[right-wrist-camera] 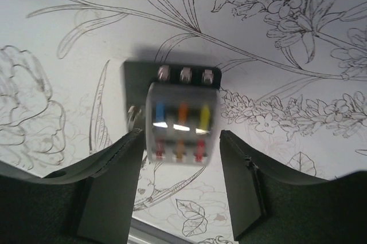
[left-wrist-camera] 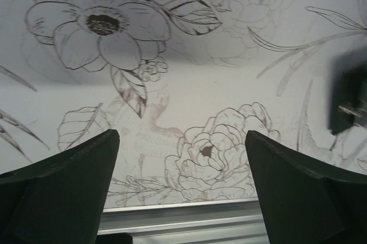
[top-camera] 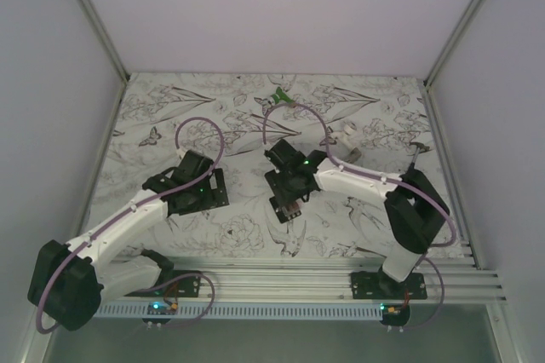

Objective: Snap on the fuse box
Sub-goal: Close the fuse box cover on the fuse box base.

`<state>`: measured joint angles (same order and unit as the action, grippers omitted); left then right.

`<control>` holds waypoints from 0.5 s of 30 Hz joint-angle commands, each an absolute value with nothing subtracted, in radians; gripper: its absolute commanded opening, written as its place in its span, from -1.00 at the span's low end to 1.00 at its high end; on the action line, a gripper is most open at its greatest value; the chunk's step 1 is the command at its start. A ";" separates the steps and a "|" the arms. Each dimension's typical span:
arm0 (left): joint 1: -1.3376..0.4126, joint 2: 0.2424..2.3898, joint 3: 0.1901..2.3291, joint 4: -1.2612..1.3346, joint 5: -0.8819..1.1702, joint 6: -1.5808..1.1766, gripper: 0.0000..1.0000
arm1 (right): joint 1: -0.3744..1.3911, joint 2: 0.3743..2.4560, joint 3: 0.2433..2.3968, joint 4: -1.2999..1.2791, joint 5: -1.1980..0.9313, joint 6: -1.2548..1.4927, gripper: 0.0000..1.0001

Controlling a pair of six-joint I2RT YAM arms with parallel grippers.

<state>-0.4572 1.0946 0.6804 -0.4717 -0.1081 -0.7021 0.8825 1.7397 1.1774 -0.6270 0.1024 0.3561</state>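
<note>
- Two grippers are showing, left gripper (top-camera: 194,194) and right gripper (top-camera: 289,199), both matt black and hanging over the table sheet (top-camera: 358,107).
- Fuse box (right-wrist-camera: 180,119) is lying flat on the sheet around mid-table, directly under the right gripper. In the top view the fuse box (top-camera: 290,210) is peeking out at that gripper's near side.
- Box is showing a flat black rect. base w/ a glossy see-through cover, corners rounded.
- Two rows of 3 coloured fuses are showing through the cover in the right wrist view: blue, orange, yellow in the upper row and red, orange, red in the lower.
- 3 small shiny metal terminals (right-wrist-camera: 184,74) are lining the box's upper edge, and one more metal tab (right-wrist-camera: 133,115) is sticking out at its left side.
- Right gripper (right-wrist-camera: 180,135) is standing w/ jaws apart, straddling the box. A sliver of sheet is showing btwn the cover and one finger; whether the other finger is touching the box can't be told.
- Left gripper (left-wrist-camera: 180,141) is holding its jaws wide apart, w/ only printed sheet btwn them. Its fingers (left-wrist-camera: 63,181) are looking like smooth dark wedges.
- Sheet is looking white and matt, printed w/ thin line-drawn flowers, leaves, butterflies.
- Ribbed aluminium rail (top-camera: 298,282) is running along the near edge.
- Purple cables (top-camera: 200,124) are looping over both arms.
- Green-and-white object (top-camera: 281,97) is sitting near the far edge, well apart from the box.
</note>
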 commanded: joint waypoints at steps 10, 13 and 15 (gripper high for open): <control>-0.562 1.241 0.810 -0.401 0.082 -0.747 0.79 | 0.802 1.520 0.991 -0.455 -0.026 0.389 0.29; -0.609 1.319 0.859 -0.390 0.081 -0.750 0.73 | 0.736 1.477 0.911 -0.381 -0.122 0.409 0.14; -0.638 1.366 0.898 -0.385 0.084 -0.749 0.66 | 0.705 1.451 0.864 -0.326 -0.196 0.420 0.10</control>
